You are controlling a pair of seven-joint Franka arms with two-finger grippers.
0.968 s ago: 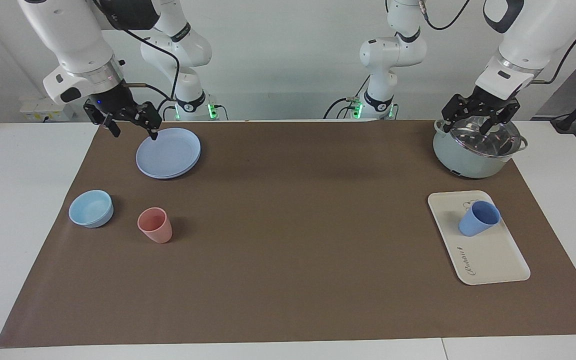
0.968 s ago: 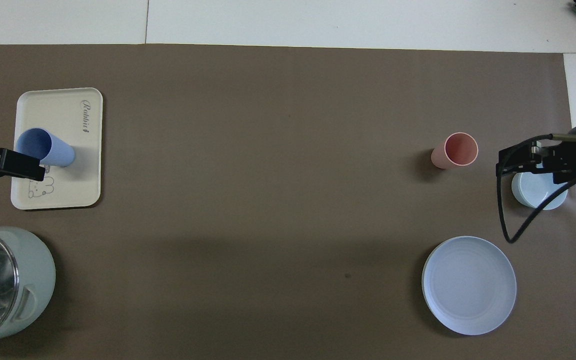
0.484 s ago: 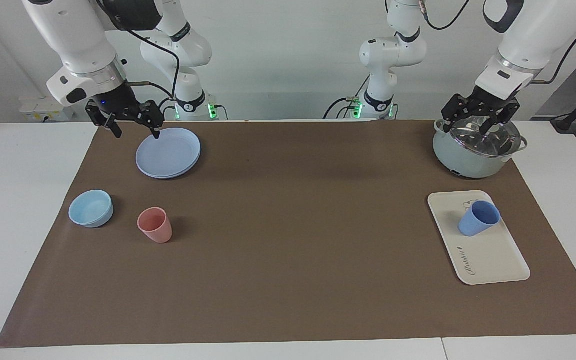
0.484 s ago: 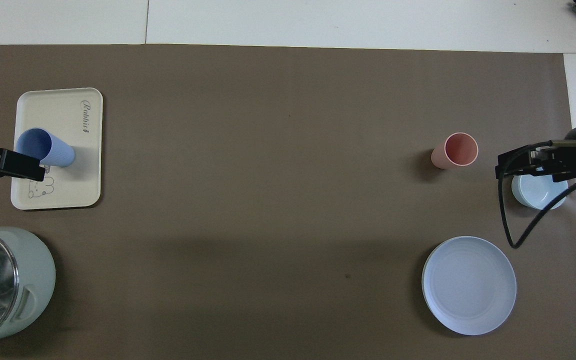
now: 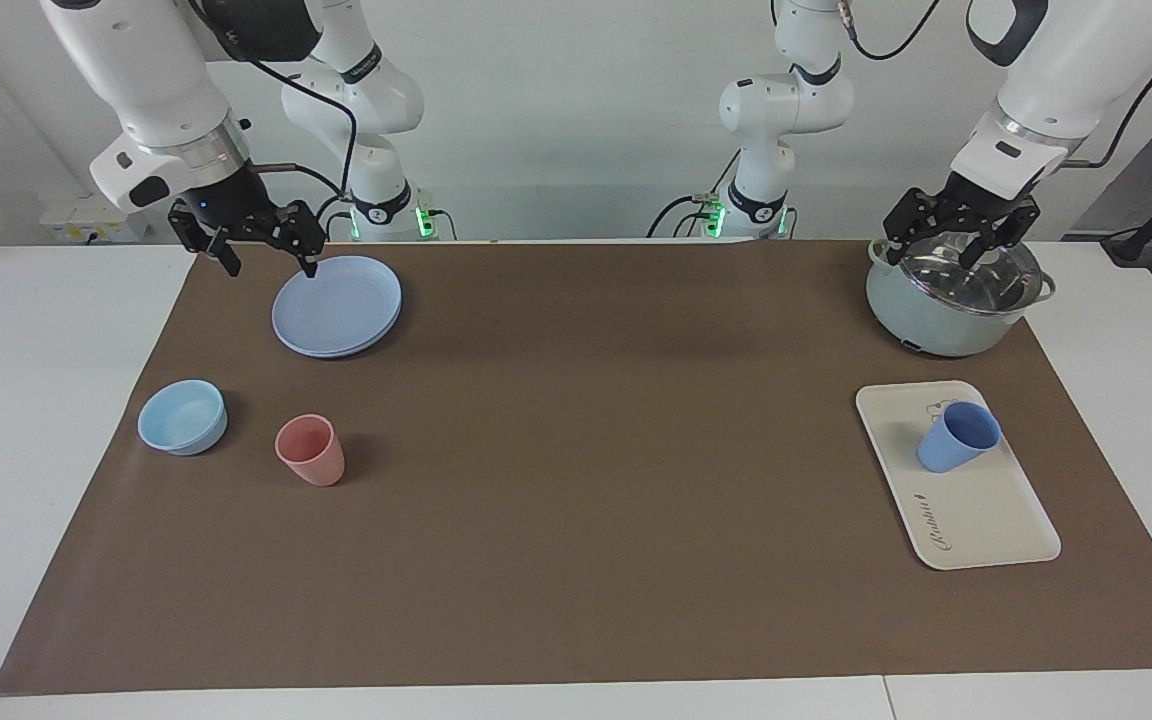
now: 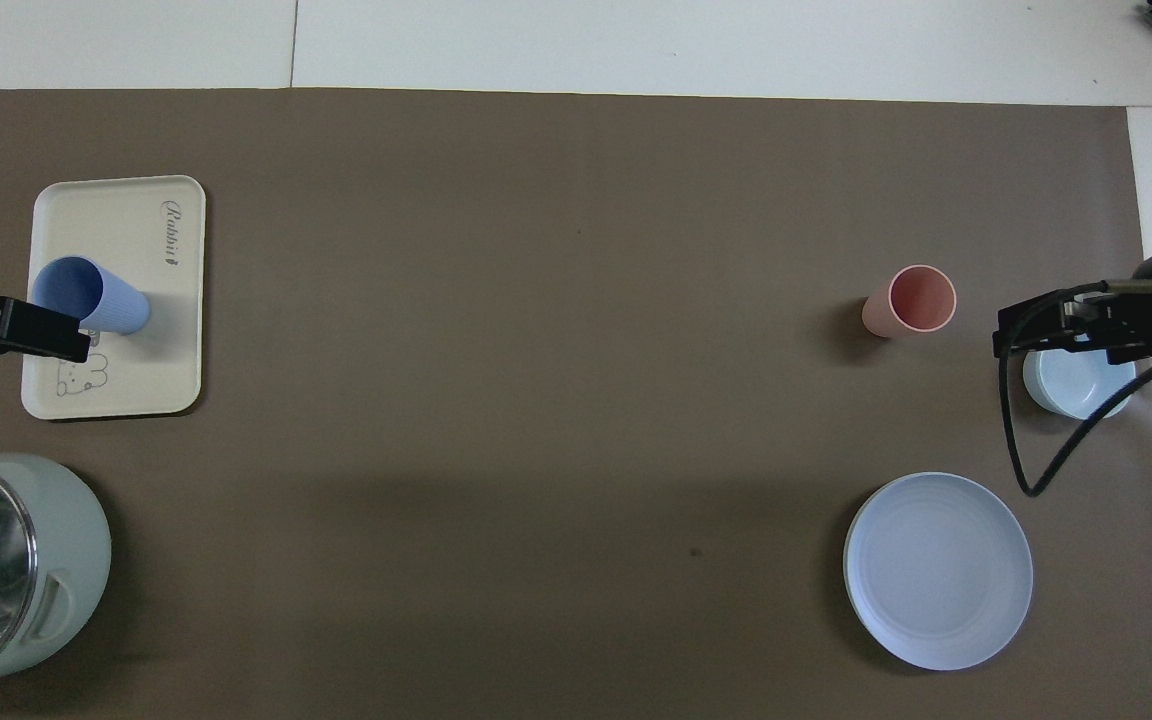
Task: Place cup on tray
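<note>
Facing view, compared with the pictures from the last second, shows almost no change: the cup stands mouth up on the tray, on the half of the tray nearer the robots, next to the bear drawing, and it has not shifted. The tray lies at the left arm's end of the table, farther from the robots than the pot. The left gripper hangs high above the table near the tray with its fingers spread wide and empty, well apart from the cup, and it has kept that position. In the overhead view its tip overlaps the cup's rim, but the facing view shows this is only a raised gripper covering the cup, not contact. The right gripper, also wide open and holding nothing, hangs high above the table near the light-blue bowl; its wrist has swayed only slightly over the last second. The pink cup and the light-blue bowl sit untouched at the right arm's end. Judged from this layout, the placement is already done: the cup rests released on the tray and both arms are clear of it. No further handling of the cup appears necessary.
</note>
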